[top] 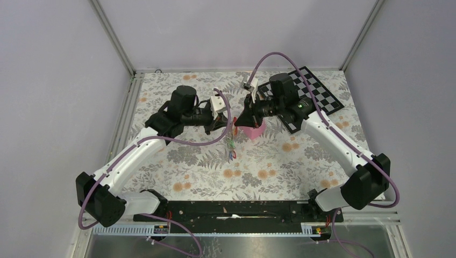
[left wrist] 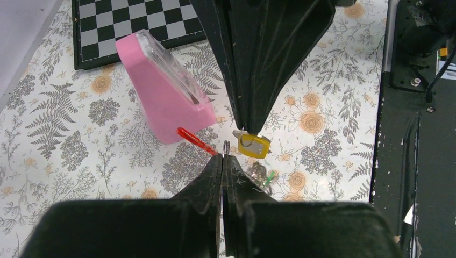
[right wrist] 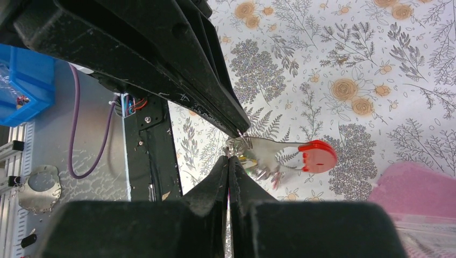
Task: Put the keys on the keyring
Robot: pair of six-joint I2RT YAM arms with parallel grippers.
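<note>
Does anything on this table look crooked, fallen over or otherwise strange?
Two things stand out. The checkerboard lies crooked, at an angle to the edges of the table, in the far right corner. The pink pyramid near it seems to lie tipped on its side, not upright.

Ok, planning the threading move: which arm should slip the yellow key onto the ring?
Right: the right gripper holds the yellow key beside the keyring, which the left gripper pinches.
</note>
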